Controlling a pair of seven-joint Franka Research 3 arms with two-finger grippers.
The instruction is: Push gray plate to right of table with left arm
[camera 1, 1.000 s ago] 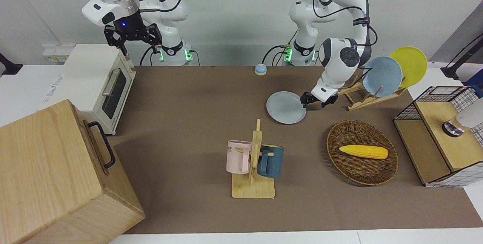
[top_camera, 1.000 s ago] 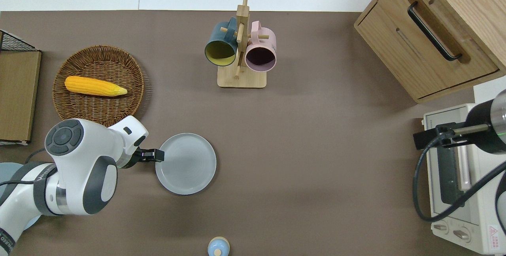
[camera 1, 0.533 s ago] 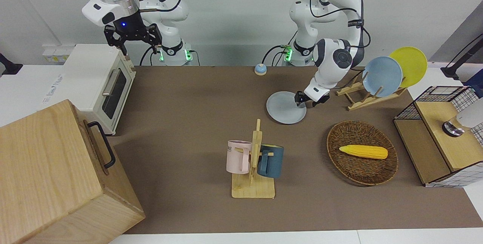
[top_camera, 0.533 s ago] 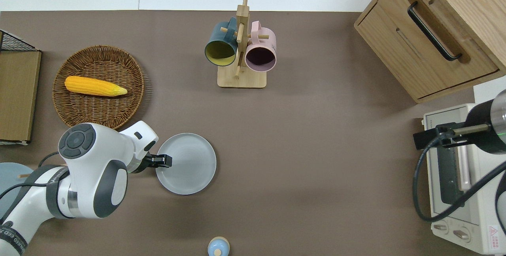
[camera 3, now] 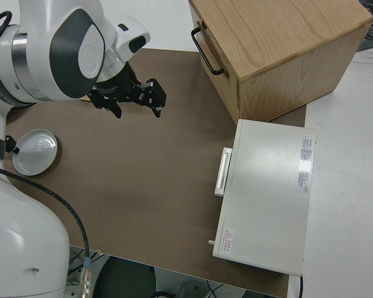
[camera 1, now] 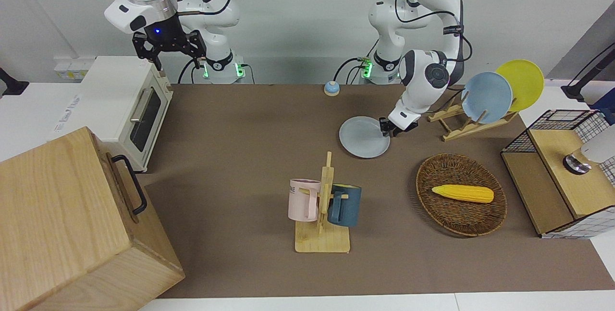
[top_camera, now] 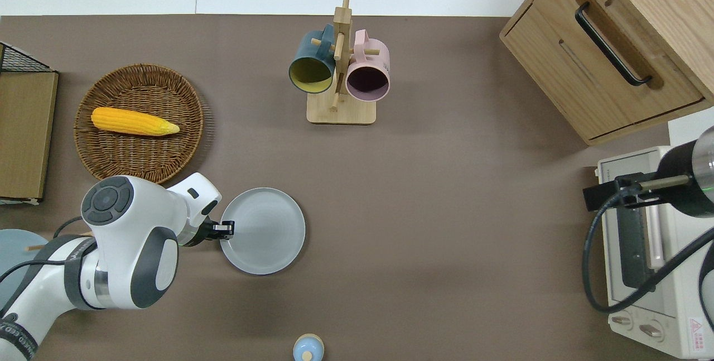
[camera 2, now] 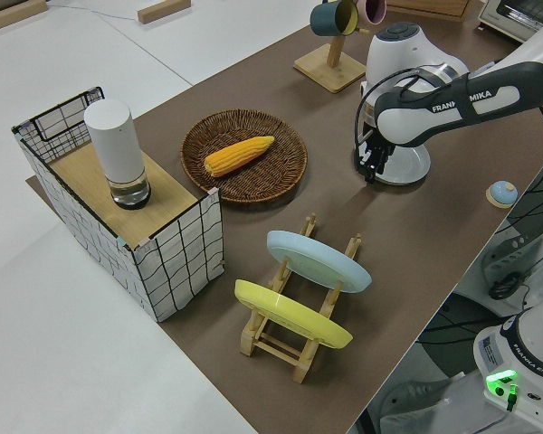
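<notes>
1. Resting flat mid-table, gray plate (top_camera: 262, 231): rigid, smooth, probably light and slide-prone.
2. Left gripper (top_camera: 225, 229): at its nine-o'clock rim; finger spread unreadable, nothing visibly held.
3. Contact point: rim edge, low.
4. Right arm: parked.

The gray plate (camera 1: 364, 137) sits flat on the brown table (camera 1: 240, 147), roughly mid-table and closer to the robots than the mug rack (camera 1: 323, 210). The left gripper (camera 1: 390, 129) is down low right at the plate's rim on the side toward the wicker basket (camera 1: 461, 194) with the corn (camera 1: 462, 193). Can't really make out its fingers. The right arm is parked.
</notes>
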